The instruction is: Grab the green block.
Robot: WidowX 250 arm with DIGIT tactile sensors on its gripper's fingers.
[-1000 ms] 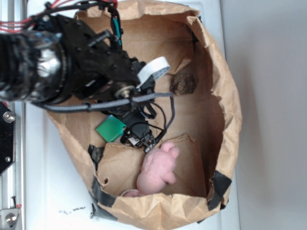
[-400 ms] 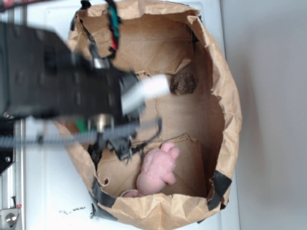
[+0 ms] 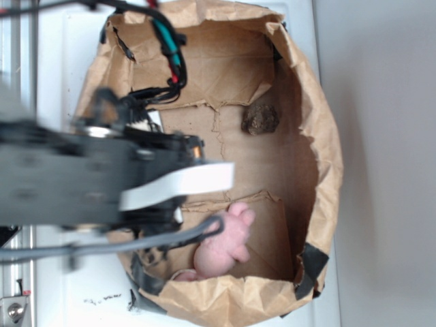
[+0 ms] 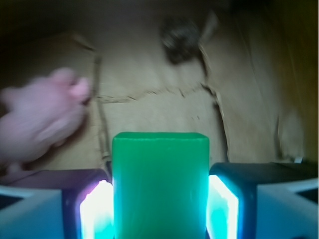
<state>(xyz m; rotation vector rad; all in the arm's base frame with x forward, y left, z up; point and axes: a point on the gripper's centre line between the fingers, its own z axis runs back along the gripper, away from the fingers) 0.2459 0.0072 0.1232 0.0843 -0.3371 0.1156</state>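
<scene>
The green block (image 4: 159, 169) fills the bottom middle of the wrist view, a smooth bright green slab standing between my two fingers. My gripper (image 4: 159, 209) is shut on it, with both lit pads (image 4: 97, 209) pressed against its sides. The block hangs above the brown cardboard floor (image 4: 159, 109) of the bag. In the exterior view my arm (image 3: 102, 184) is a large blurred dark shape over the left half of the bag, and it hides both the fingers and the green block.
A pink plush toy (image 3: 221, 245) (image 4: 42, 112) lies at the bag's near end. A dark brown rough lump (image 3: 260, 118) (image 4: 180, 34) sits toward the far end. The crumpled paper bag wall (image 3: 327, 136) rings everything; a white surface lies outside it.
The arm has risen from the bag floor toward the camera, now large and blurred. The green block has left its spot on the floor at the left and is hidden in the exterior view.
</scene>
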